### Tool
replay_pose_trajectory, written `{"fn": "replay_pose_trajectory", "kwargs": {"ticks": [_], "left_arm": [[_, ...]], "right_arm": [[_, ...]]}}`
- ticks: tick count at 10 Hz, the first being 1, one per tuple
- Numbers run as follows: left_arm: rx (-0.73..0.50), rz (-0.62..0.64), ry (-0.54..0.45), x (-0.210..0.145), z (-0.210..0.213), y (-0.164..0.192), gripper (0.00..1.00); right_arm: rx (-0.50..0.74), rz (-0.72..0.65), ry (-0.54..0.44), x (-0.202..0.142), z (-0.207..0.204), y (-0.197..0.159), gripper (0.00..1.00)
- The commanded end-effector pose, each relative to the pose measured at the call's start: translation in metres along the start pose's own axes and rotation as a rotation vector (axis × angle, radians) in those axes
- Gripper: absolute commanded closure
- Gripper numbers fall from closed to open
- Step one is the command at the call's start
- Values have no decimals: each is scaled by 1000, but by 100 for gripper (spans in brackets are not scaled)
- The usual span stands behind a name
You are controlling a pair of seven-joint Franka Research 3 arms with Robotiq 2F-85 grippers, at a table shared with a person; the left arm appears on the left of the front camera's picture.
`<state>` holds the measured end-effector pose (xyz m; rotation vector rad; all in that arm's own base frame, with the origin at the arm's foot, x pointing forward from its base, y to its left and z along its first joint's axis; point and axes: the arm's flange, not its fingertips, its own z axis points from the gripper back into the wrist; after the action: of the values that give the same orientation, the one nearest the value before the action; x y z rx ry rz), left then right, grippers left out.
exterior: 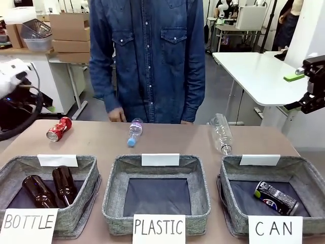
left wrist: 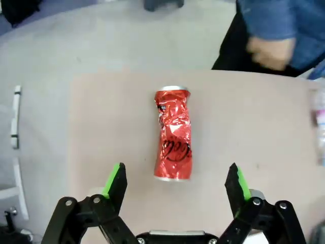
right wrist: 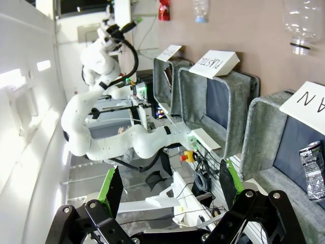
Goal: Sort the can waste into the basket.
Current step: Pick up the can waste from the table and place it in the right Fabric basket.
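A crushed red can (exterior: 59,128) lies on the table at the far left, beyond the bins. In the left wrist view the red can (left wrist: 173,133) lies lengthwise right under my left gripper (left wrist: 176,175), whose green-padded fingers (left wrist: 116,179) stand open on either side of its near end, apart from it. A black can (exterior: 275,197) lies inside the grey basket (exterior: 304,168) labelled CAN at the front right. My right gripper (exterior: 297,90) hangs high at the right edge, and the right wrist view shows it (right wrist: 168,182) open and empty, with the black can (right wrist: 314,170) in the basket (right wrist: 264,132).
A PLASTIC bin (exterior: 114,193) stands in the middle. The BOTTLE bin (exterior: 84,203) on the left holds two brown bottles (exterior: 51,185). Two clear plastic bottles (exterior: 134,131) (exterior: 221,133) lie on the far half of the table. A person in denim stands across it, with a hand (exterior: 117,115) at the edge.
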<state>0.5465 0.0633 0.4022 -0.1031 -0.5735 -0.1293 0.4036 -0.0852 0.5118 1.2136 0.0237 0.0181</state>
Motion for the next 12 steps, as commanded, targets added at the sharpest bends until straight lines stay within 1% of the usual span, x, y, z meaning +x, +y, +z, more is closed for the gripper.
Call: {"fn": "replay_pose_trajectory", "kwargs": {"ticks": [1,3,5,8,10,11,12], "left_arm": [[35,-16,69,13,-23,-2,0],[34,-62,166,16,-57,-7,0],[14,-89,216,18,-80,-7,0],[10,-83,283,24,-101,-1,0],[8,-87,304,23,-104,0,0],[22,-79,326,23,-105,0,18],[12,-79,334,23,-104,0,58]], "right_arm": [[-6,19,11,-1,4,0,0],[-6,19,11,-1,4,0,0],[-6,19,11,-1,4,0,0],[-6,19,11,-1,4,0,0],[-6,19,11,-1,4,0,0],[-6,19,11,-1,4,0,0],[-6,19,11,-1,4,0,0]]}}
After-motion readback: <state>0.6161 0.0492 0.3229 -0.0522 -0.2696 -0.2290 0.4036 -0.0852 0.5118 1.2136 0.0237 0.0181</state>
